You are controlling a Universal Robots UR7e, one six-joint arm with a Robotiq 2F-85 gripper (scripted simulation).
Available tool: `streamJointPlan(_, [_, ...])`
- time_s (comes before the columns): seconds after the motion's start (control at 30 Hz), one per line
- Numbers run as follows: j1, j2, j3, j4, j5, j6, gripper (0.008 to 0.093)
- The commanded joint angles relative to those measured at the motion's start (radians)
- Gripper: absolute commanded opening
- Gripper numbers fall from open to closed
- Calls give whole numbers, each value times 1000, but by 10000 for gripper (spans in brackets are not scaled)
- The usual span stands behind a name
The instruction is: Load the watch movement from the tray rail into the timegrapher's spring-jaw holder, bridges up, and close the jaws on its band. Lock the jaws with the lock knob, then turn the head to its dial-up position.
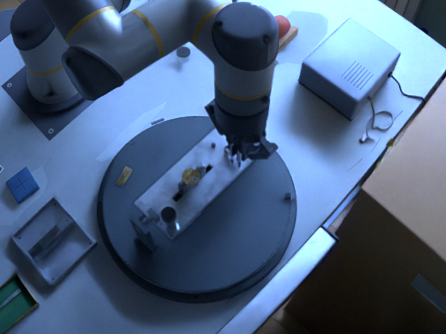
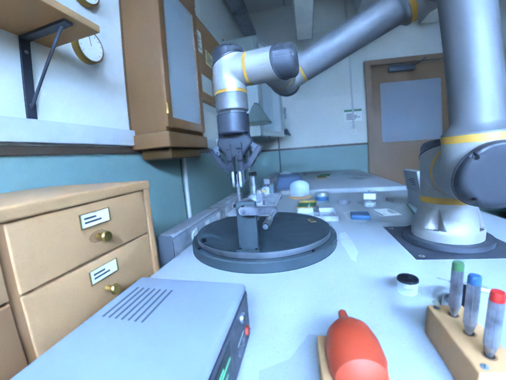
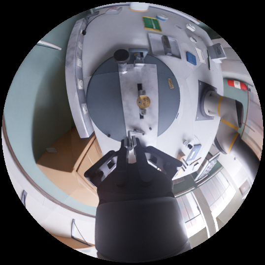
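Note:
The upright tab (image 3: 130, 134) at the end of the timegrapher head is partly hidden between the fingers of my gripper (image 3: 130, 145), which is closed on it. The head (image 1: 197, 187) is a pale flat plate on a post over a dark round base (image 1: 197, 210). The brass watch movement (image 1: 191, 175) sits in the slot at the plate's middle, between the spring jaws. The dark lock knob (image 1: 168, 214) stands at the plate's far end from my gripper (image 1: 240, 155). The tray (image 1: 52, 240) with its rail lies left of the base, with no movement on it.
Behind the work are the arm's base (image 1: 42, 95) and a small capped jar (image 1: 183, 52). A grey instrument box (image 1: 348, 67) with a cable sits to the right. A blue pad (image 1: 22, 184) and a green mat (image 1: 12, 300) lie left. The bench edge runs close on the right.

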Motion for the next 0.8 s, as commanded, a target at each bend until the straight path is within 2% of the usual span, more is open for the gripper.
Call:
streamJointPlan(0.0, [0, -1, 0, 0, -1, 0, 80])
streamJointPlan(0.57, [0, -1, 0, 0, -1, 0, 80])
streamJointPlan(0.77, [0, -1, 0, 0, -1, 0, 200])
